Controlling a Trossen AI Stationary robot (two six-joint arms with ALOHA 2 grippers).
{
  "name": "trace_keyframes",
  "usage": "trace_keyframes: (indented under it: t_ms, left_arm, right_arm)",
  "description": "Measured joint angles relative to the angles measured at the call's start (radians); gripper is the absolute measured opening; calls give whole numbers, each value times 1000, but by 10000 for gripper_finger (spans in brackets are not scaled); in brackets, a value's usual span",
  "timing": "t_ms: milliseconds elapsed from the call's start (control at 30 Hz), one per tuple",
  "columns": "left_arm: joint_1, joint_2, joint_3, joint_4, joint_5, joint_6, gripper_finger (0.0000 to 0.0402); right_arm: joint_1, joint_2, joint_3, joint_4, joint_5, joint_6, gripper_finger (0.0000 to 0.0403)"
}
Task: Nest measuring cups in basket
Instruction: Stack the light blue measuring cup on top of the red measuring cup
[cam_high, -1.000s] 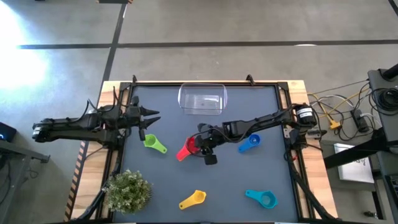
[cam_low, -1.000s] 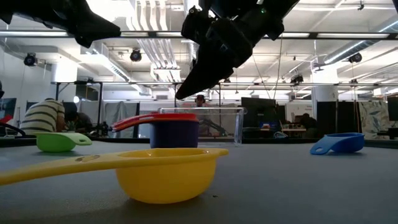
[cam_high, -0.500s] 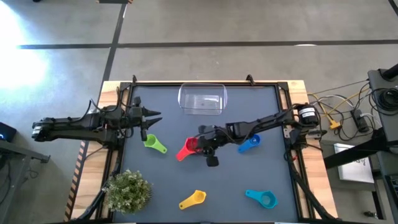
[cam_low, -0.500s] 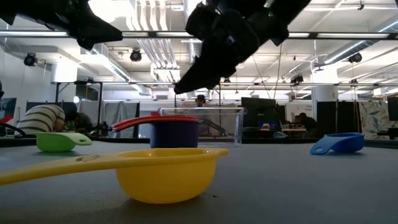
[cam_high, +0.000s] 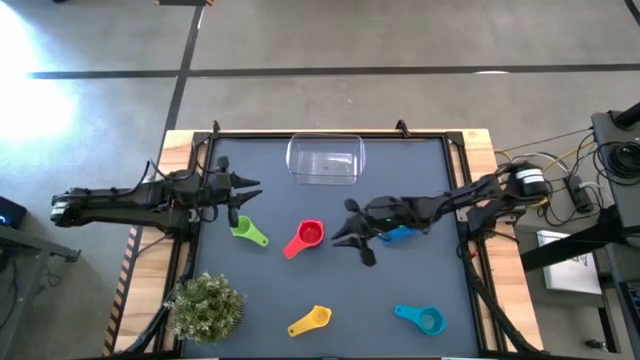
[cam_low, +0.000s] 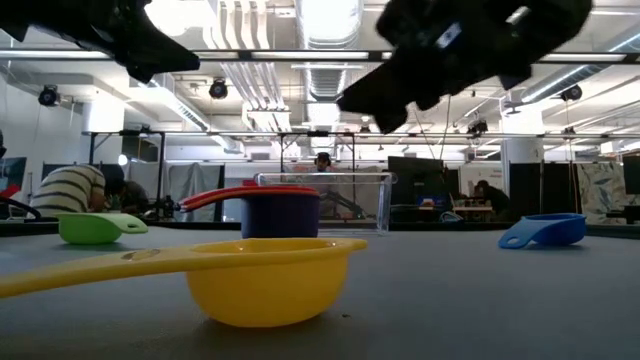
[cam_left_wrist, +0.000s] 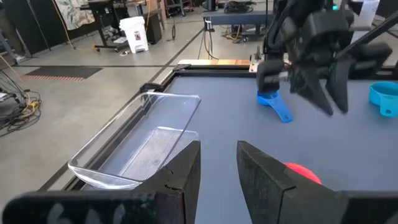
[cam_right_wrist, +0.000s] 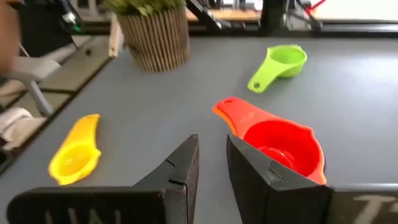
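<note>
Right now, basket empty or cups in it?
Empty. The basket shows only its clear bottom from above; the red cup sits on the table outside it.

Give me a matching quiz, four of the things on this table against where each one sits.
Things:
1. basket
2. potted plant
3. teal cup
4. green cup

Places:
A. near-left corner
B. middle of the far edge
C. near-right part
D. left side, below the left tool

Pairs: 1-B, 2-A, 3-C, 4-D
</note>
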Motion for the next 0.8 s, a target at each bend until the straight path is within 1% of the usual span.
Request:
trace_keyframes:
  t_ms: [167,300,467,667,800]
  left_arm:
    - [0,31,0,29,0,8,86]
    - [0,62,0,44,0,9,86]
    - [0,114,0,72,0,12,86]
    - [0,176,1,101,0,25,86]
    - [0,205,2,108,0,39,86]
  right_arm:
    - [6,-100,-139,187,10,0,73]
    - [6,-145,-211,279,33,-3,70]
    - [4,-157,-237,294,90,-6,68]
    - [3,-132,-237,298,90,-16,75]
    - [1,-128,-237,304,90,-18,72]
